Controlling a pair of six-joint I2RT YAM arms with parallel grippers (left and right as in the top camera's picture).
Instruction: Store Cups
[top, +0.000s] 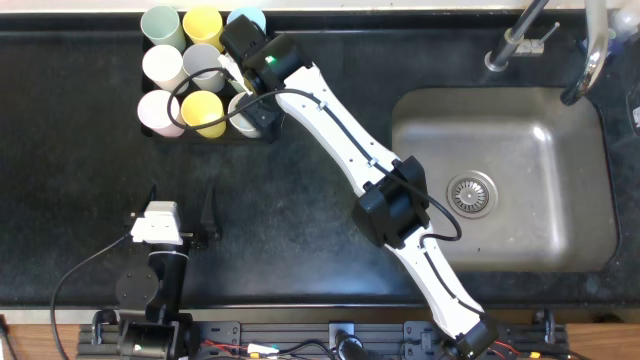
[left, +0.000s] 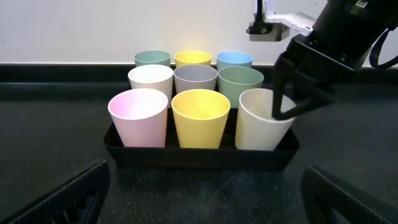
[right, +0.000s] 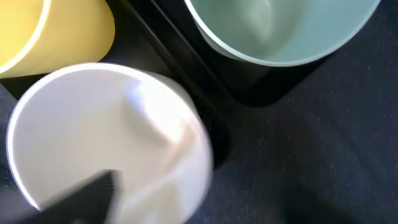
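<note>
Nine cups (left: 194, 79) stand upright in three rows of three inside the black tray (left: 199, 157), at the back left of the table (top: 80, 150). The right gripper (left: 278, 112) is at the tray's corner position, over the cream cup (left: 258, 127), with its fingers open on either side of that cup's rim. The cream cup sits in the tray just beside the yellow cup (left: 200, 118). The left gripper (top: 181, 193) is near its own base, well apart from the tray, its fingers spread wide and holding nothing.
</note>
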